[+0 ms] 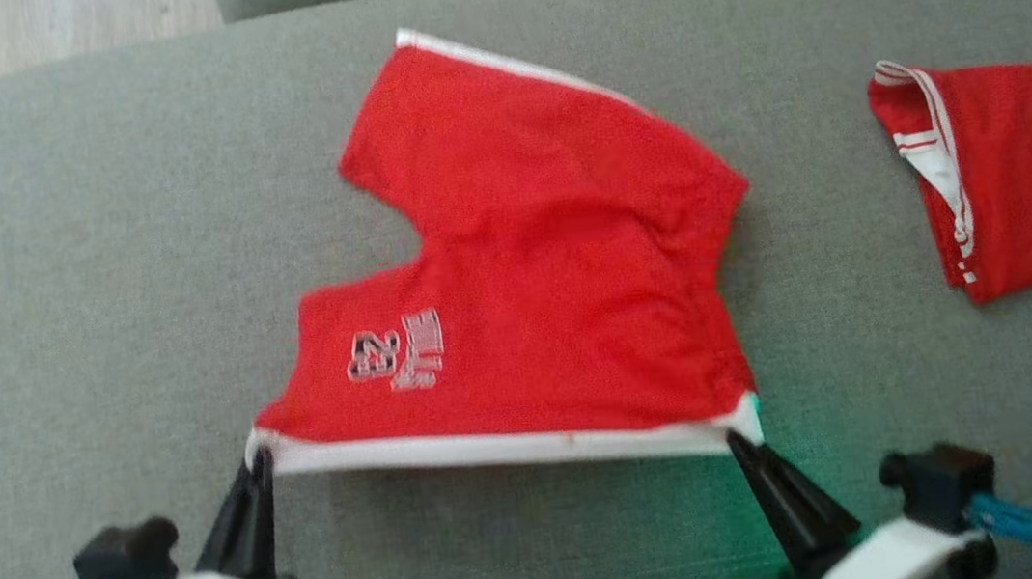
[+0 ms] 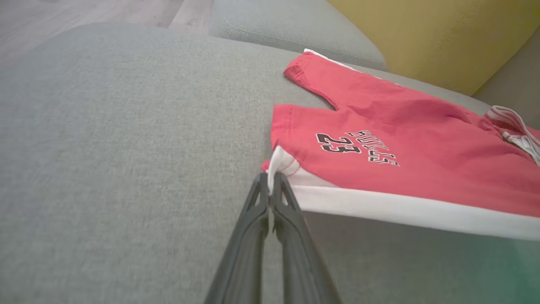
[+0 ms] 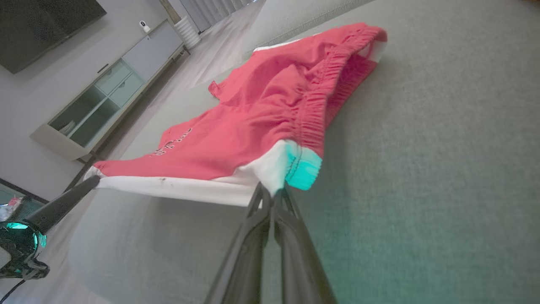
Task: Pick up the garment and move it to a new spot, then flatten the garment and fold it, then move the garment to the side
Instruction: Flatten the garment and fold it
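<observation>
Item: red shorts (image 1: 532, 258), one pair, with a white band (image 1: 495, 445) along the edge nearest the robot and a printed 23 (image 1: 375, 354) with lettering on the leg at the robot's left; location: on the seat of a grey sofa (image 1: 87, 280), about mid-seat, the far leg and body lying on the upholstery, the near white edge raised off it and stretched in a straight line between the two claws; the gathered elastic waistband (image 3: 314, 109) is at the robot's right and the leg openings at its left. Left gripper (image 1: 259, 460): fingers pressed together on the left end of the white band, cloth pinched between the tips in the left wrist view. Right gripper (image 1: 737, 439): fingers likewise clamped tight on the right end of the band, at the waistband corner, where the cloth shows a green tint. Adjacent: a second red garment (image 1: 1017, 164) with white striped trim, lying on the same seat well apart to the robot's right and cut off by the picture edge; a yellow cushion (image 2: 443, 38) beyond the shorts in the left wrist view; pale wooden floor (image 1: 11, 36) past the sofa's left end; a low cabinet (image 3: 109, 97) and a dark television (image 3: 42, 29) against the wall in the right wrist view.
</observation>
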Robot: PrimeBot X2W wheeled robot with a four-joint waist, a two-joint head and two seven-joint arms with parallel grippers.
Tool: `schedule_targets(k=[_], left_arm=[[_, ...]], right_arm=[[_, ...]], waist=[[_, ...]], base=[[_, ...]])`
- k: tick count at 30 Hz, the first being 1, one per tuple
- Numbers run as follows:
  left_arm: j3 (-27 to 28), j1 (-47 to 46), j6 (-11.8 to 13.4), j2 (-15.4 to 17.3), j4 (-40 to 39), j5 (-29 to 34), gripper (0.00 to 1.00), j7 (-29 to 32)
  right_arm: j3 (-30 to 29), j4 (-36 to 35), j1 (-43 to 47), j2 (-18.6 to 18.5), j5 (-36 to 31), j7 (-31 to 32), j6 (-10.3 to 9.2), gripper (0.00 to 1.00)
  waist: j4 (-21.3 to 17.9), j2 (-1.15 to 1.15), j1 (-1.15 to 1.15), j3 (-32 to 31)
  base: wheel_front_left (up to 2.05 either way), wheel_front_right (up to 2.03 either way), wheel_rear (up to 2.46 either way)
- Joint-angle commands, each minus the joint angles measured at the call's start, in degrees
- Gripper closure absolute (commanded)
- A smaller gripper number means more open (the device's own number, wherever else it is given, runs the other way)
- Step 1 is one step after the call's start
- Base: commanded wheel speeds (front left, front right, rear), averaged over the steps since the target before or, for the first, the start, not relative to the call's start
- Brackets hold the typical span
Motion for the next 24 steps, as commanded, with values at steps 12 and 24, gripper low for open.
schedule_targets(k=[12,24], left_arm=[[3.5,3.6,3.7,2.8,-15.3,-1.5,1.0,7.4],[2.7,-20.2,-0.5,5.3,-6.1,-4.9,1.0,14.5]], right_arm=[[-1.4,-10.2,5.8,-0.3,2.5,7.3,-0.05,1.0],[-2.5,-6.4,-12.1,-0.3,7.8,15.0,-0.05,1.0]], waist=[[0.0,0.0,0.01,-0.5],[-2.4,0.0,0.01,9.1]], base=[[0.0,0.0,0.0],[0.0,0.0,0.0]])
